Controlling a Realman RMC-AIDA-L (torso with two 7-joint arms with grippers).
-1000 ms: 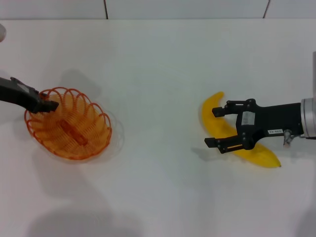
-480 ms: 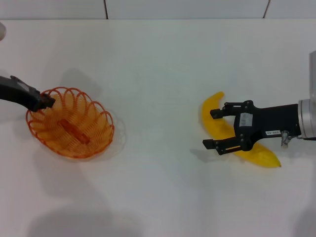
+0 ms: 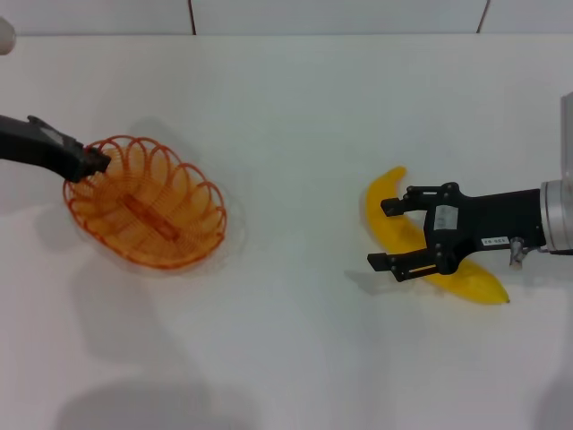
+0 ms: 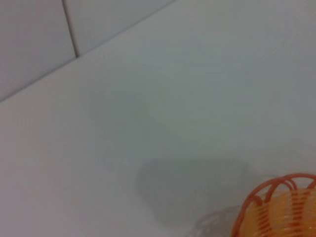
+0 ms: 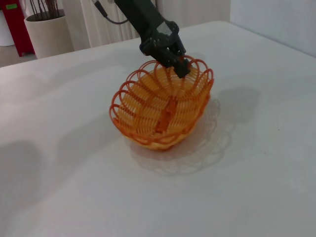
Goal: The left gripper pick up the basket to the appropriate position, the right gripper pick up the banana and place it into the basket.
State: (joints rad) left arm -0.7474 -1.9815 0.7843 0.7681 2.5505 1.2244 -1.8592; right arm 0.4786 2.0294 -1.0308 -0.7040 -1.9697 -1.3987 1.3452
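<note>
At the left of the head view, my left gripper [image 3: 97, 163] is clamped on the far-left rim of the orange wire basket [image 3: 148, 213], its jaws closed on one of the rim loops. The right wrist view shows the same grip from across the table: the gripper [image 5: 178, 65] bites the scalloped edge and the basket [image 5: 160, 106] hangs tilted above the white table [image 5: 256, 163], with its lacy shadow cast on the surface just beneath and beside it. The left wrist view catches only a sliver of the basket's rim [image 4: 281, 207] in its lower right corner, next to a soft grey shadow on the table.

At the right of the head view, my right gripper [image 3: 388, 233] sits over the banana [image 3: 400, 242], jaws spread wide, one finger on each side of the yellow fruit and not closed on it. The banana lies on the table [image 3: 295, 134] at centre right, curving from its upper end down toward the lower right, its lower tip showing beyond the gripper body. Basket and banana are well apart, on opposite sides of the frame.
</note>
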